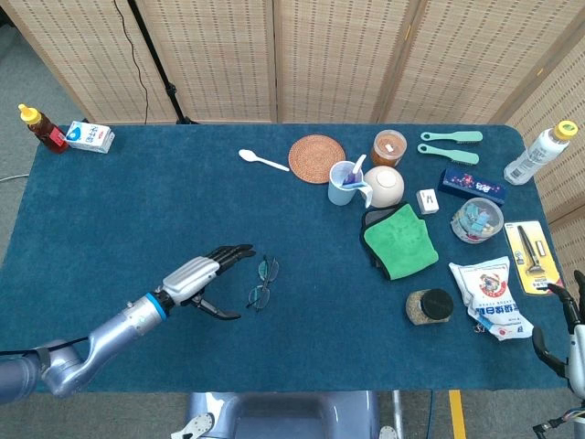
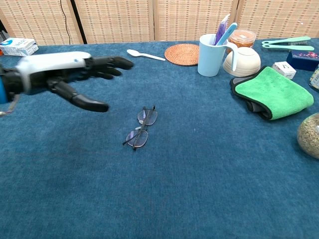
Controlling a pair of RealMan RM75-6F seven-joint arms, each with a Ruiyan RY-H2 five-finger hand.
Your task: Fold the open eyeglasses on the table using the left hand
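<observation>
Blue carpet-like cloth is covering the table (image 1: 137, 219), and the eyeglasses (image 1: 261, 283) are lying on it near the front middle, their temples laid in against the lenses. In the chest view the eyeglasses (image 2: 141, 127) are seen flat on the cloth, touched by nothing. The left robot hand (image 1: 203, 279) is being held at 9 o'clock of the eyeglasses, just beside them but apart, its fingers spread and its thumb stretched out; nothing is being gripped. In the chest view the left robot hand (image 2: 65, 75) is seen above the cloth, fingers (image 2: 112, 63) pointing toward the middle of the table. The right robot hand (image 1: 559, 334) is being kept at the table's 4 o'clock corner, only partly in view, so its state cannot be told. A green cloth (image 1: 399, 240) is lying at 2 o'clock of the eyeglasses, well apart, and a white spoon (image 1: 262, 160) at 12 o'clock.
</observation>
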